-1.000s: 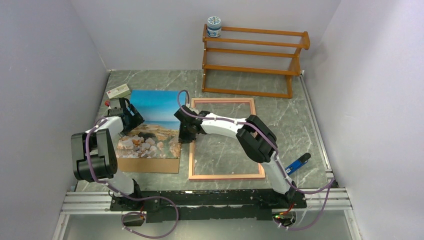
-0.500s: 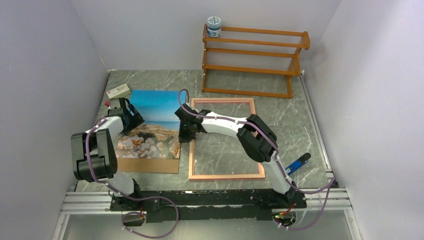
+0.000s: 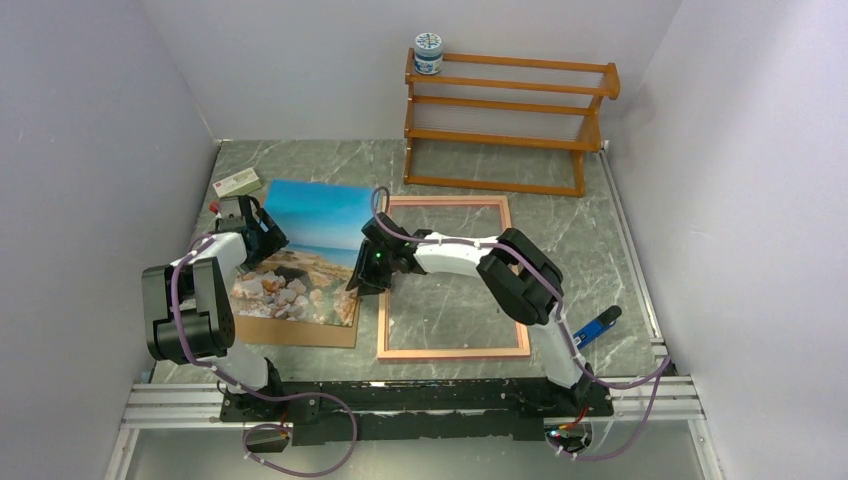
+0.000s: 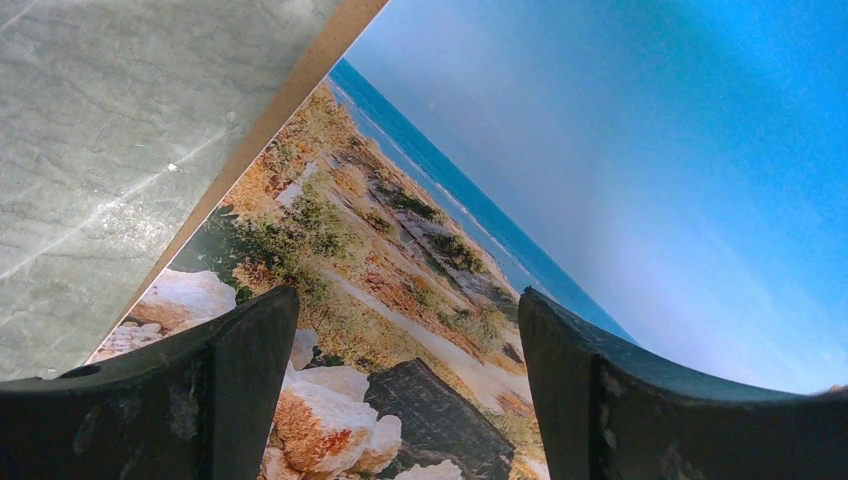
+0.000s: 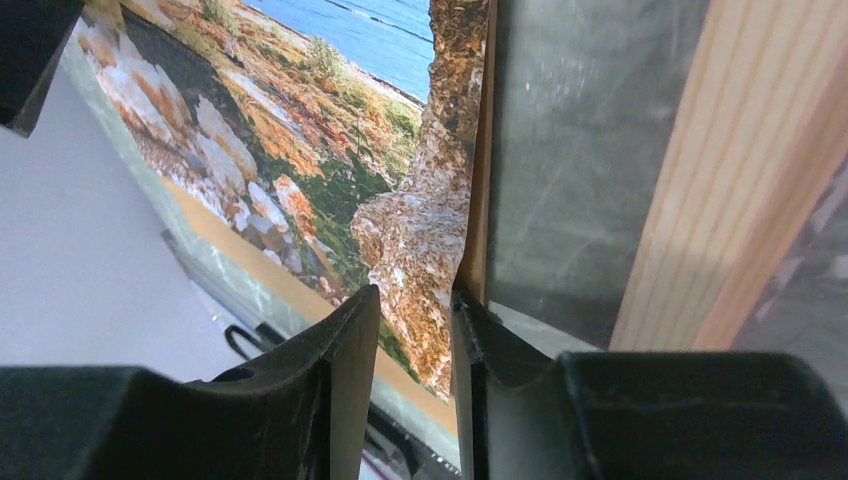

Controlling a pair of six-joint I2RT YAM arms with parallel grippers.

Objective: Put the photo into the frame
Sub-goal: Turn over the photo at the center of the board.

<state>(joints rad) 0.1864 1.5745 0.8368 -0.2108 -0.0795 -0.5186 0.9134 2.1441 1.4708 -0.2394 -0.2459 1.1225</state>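
Two claws attend the photo (image 3: pixel 305 240), which lies on a brown panel (image 3: pixel 300 331) just left of the frame (image 3: pixel 450 352). We see the left gripper (image 4: pixel 405 297) spread wide above the photo's side farthest from the frame. The right gripper (image 5: pixel 415 297) straddles the edge nearest the frame, which is raised off the panel.

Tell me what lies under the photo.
A brown board lies under the photo; only its near strip and thin strips along the sides show. The rest is covered.
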